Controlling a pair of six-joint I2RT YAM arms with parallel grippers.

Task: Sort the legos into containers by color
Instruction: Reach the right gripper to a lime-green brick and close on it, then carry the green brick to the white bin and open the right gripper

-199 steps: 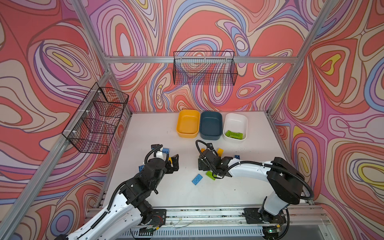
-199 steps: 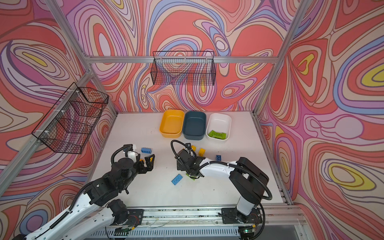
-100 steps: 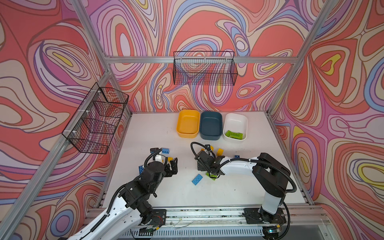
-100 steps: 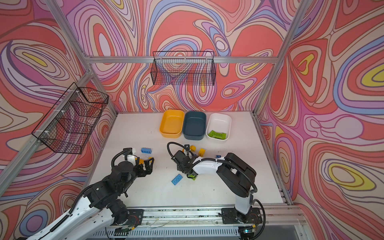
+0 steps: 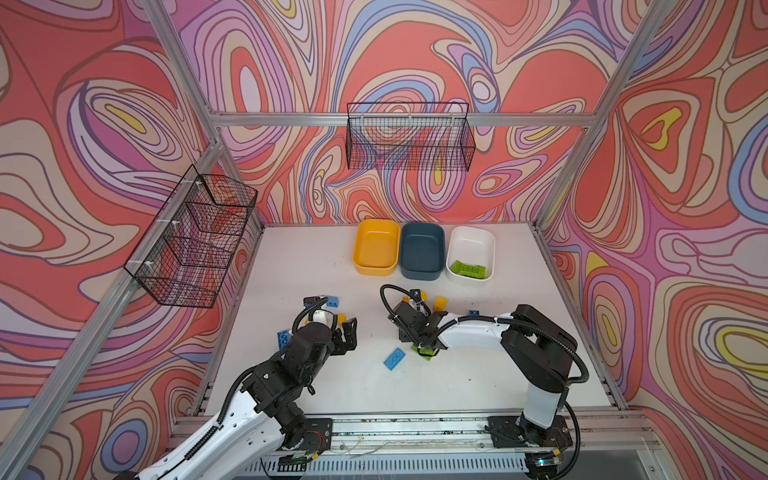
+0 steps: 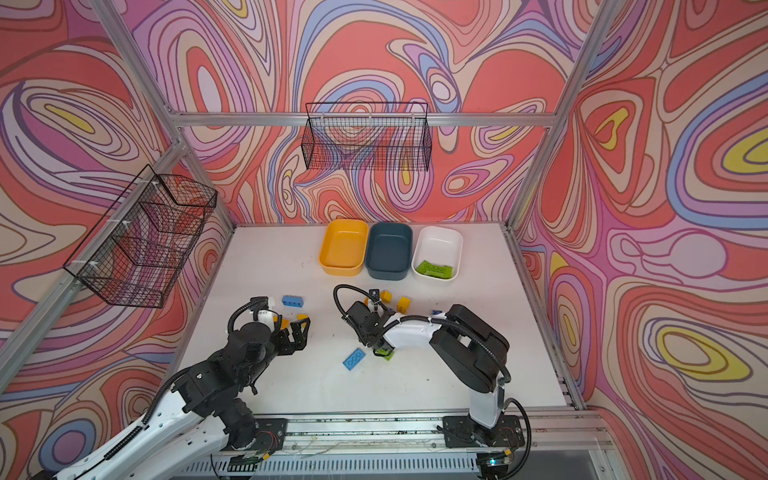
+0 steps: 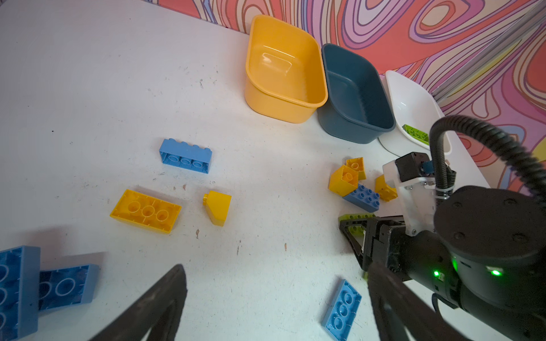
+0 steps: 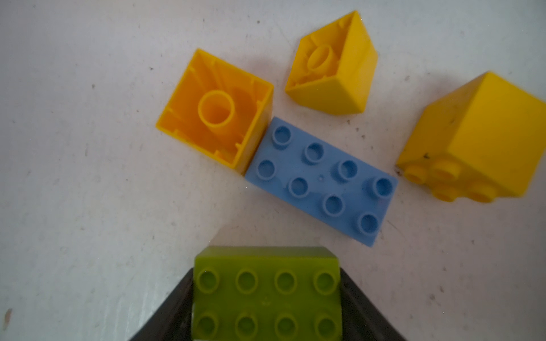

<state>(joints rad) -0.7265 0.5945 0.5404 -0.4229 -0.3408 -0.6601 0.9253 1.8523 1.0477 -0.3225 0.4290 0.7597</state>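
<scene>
Three tubs are set side by side at the back of the table (image 5: 316,257): yellow tub (image 5: 374,270), teal tub (image 5: 420,272), white tub (image 5: 473,245). Five yellow bricks (image 7: 144,211) are counted loose in the left wrist view. One green brick (image 8: 266,292) is clamped on the table by the right gripper (image 5: 423,345); the left gripper (image 5: 345,334) is held wide.

No readable text, label, brand, number or sign in any view. Studs of the green brick (image 8: 266,292) between the fingers of the right gripper (image 8: 266,271), and studs of the blue brick (image 8: 322,180) just ahead of that gripper: too blurred to make out any embossed letters.
</scene>
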